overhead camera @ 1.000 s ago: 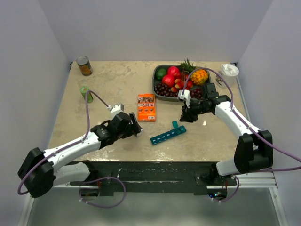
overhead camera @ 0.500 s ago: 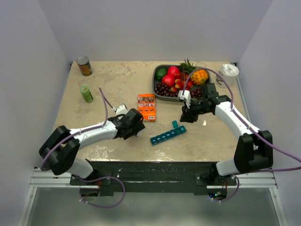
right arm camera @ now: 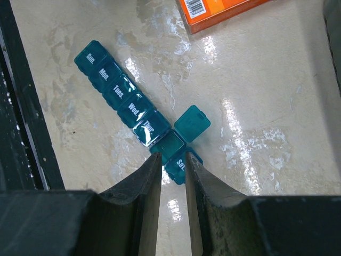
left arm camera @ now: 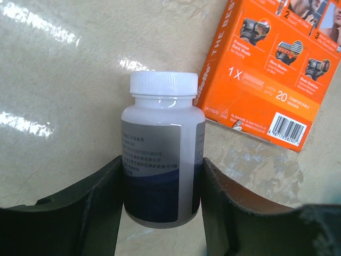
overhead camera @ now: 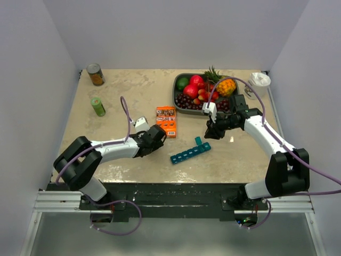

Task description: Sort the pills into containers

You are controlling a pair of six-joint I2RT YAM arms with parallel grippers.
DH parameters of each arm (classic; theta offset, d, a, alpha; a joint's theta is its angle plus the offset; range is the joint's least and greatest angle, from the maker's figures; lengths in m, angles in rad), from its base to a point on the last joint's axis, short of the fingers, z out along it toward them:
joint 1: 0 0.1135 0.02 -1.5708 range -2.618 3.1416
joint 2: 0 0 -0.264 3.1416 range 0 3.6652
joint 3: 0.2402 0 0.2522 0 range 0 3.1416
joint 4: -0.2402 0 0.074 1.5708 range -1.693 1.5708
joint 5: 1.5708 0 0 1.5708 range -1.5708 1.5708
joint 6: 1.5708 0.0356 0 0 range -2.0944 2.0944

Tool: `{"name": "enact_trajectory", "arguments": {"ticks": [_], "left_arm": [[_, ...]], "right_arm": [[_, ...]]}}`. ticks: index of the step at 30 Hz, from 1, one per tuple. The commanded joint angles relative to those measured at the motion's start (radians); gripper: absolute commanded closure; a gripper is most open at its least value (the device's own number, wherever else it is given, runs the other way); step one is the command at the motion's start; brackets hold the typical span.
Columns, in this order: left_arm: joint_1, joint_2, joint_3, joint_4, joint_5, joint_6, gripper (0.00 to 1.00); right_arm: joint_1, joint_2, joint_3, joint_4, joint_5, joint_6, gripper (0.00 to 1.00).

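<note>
Left gripper state: my left gripper [left arm camera: 162, 160] is clenched on a small white plastic bottle [left arm camera: 160, 122] with a blue-purple label. One dark finger [left arm camera: 101, 202] lies against each flank of the labelled body. How firm the clamp is does not show.
Bottle condition: white screw cap [left arm camera: 163, 82] fitted. I cannot tell whether the bottle stands or lies.
Right gripper state: my right gripper [right arm camera: 172, 156] hangs with its jaws narrowly parted; nothing shows between them.
Containers, location: the long teal plastic pill-organiser strip [right arm camera: 120, 93] lies on the beige table [right arm camera: 266, 106], directly beyond my right fingertips. One square lid [right arm camera: 192, 123] stands open just ahead of the tips; the other visible lids are shut.
Pills, location: none visible; judged to be inside the capped bottle.
Hazard 1: the bottle slips or twists when lifted. Cause: a smooth round wall and an unconfirmed clamp.
Hazard 2: the flat orange cardboard box [left arm camera: 266, 69], just beyond and to the right of my left fingers, gets shoved. Cause: a swing to that side.
Hazard 3: pills scatter across the table. Cause: one small open compartment under a wider bottle mouth.
Hazard 4: the strip is pushed or the open lid knocked shut. Cause: my right fingertips are close to a light, unheld strip.
</note>
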Motion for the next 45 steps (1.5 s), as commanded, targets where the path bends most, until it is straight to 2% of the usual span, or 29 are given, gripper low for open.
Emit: {"name": "enact_trajectory", "arguments": {"ticks": [1,4,6,7,8,13,18,21,23,25,26,29,32,33,34,35,36,40,45], "left_arm": [[0.000,-0.011,-0.112,0.088,-0.089,0.157,0.76],[-0.005,-0.128,-0.211,0.226,-0.066,0.332,0.85],[-0.005,-0.213,-0.293,0.319,0.011,0.443,0.92],[-0.006,-0.308,-0.321,0.393,0.040,0.533,0.97],[-0.003,-0.356,-0.350,0.437,0.133,0.589,1.00],[-0.006,-0.604,-0.467,0.590,0.371,0.852,1.00],[-0.014,-0.698,-0.533,0.740,0.702,1.008,1.00],[-0.045,-0.704,-0.550,0.832,0.787,1.046,1.00],[-0.068,-0.689,-0.554,0.869,0.804,1.071,1.00],[-0.080,-0.666,-0.553,0.913,0.822,1.094,1.00],[-0.081,-0.657,-0.550,0.932,0.829,1.098,1.00],[-0.089,-0.620,-0.538,0.993,0.848,1.115,1.00],[-0.094,-0.573,-0.498,1.009,0.862,1.137,1.00],[-0.095,-0.560,-0.489,1.009,0.865,1.140,1.00],[-0.097,-0.540,-0.478,1.010,0.875,1.148,1.00],[-0.101,-0.531,-0.464,1.016,0.878,1.149,1.00],[-0.104,-0.513,-0.456,1.022,0.881,1.154,1.00],[-0.121,-0.461,-0.413,1.032,0.881,1.160,1.00],[-0.131,-0.412,-0.372,1.050,0.882,1.161,1.00]], "right_arm": [[-0.008,-0.040,0.001,-0.007,-0.042,-0.016,0.72],[-0.006,-0.040,0.001,-0.011,-0.045,-0.017,0.72],[-0.008,-0.040,0.000,-0.014,-0.048,-0.022,0.72],[-0.006,-0.041,0.000,-0.017,-0.056,-0.029,0.72],[-0.006,-0.038,0.001,-0.022,-0.059,-0.035,0.72],[-0.005,-0.037,0.011,-0.082,-0.110,-0.115,0.72],[0.018,-0.057,0.038,-0.209,-0.133,-0.232,0.71],[0.052,-0.127,0.054,-0.244,-0.073,-0.281,0.61],[0.060,-0.201,0.058,-0.226,-0.050,-0.258,0.40],[0.061,-0.238,0.073,-0.209,-0.056,-0.174,0.19],[0.058,-0.251,0.081,-0.209,-0.073,-0.142,0.16],[0.060,-0.227,0.118,-0.235,-0.171,-0.012,0.19],[0.061,-0.210,0.118,-0.144,-0.245,0.194,0.21],[0.071,-0.209,0.109,-0.099,-0.249,0.269,0.20],[0.077,-0.213,0.081,-0.049,-0.245,0.432,0.02],[0.089,-0.213,0.066,0.043,-0.224,0.508,0.01],[0.116,-0.212,0.054,0.067,-0.225,0.564,0.01],[0.186,-0.209,-0.006,0.166,-0.282,0.723,0.01],[0.216,-0.196,-0.020,0.190,-0.191,0.739,0.01]]}}
